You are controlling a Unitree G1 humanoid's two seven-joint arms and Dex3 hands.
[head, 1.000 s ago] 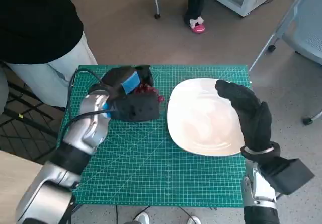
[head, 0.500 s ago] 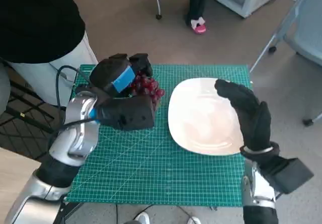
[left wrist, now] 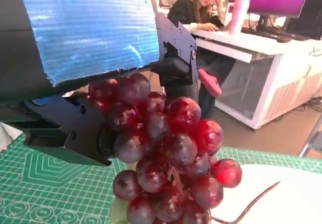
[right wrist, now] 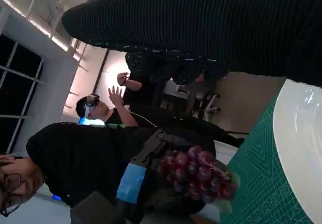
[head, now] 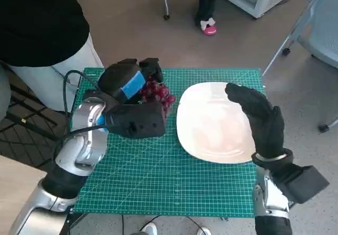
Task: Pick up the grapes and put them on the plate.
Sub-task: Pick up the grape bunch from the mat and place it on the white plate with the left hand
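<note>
The left robot hand (head: 129,90) is in the upper left part of the worktop (head: 158,177) in the head view, and it grasps the grapes (head: 157,93). The bunch is dark red and it hangs from the black fingers (left wrist: 173,53), lifted off the green cutting mat (head: 153,182) that covers the worktop. In the left wrist view the grapes (left wrist: 168,153) fill the centre of the frame under the blue-taped back of the hand, and a thin stem (left wrist: 246,206) sticks out at the lower right, over the white edge of the plate (left wrist: 297,194).

The plate (head: 211,124) is white and lies on the right half of the mat in the head view. The grapes are just beside its left rim, not over it.

The right robot hand (head: 261,119), in the black glove, is over the right side of the plate with its fingers stretched and it grasps nothing.

In the right wrist view the grapes (right wrist: 198,176) show at lower centre, and the plate rim (right wrist: 297,148) at the right edge. A person in black stands at the upper left of the head view.
</note>
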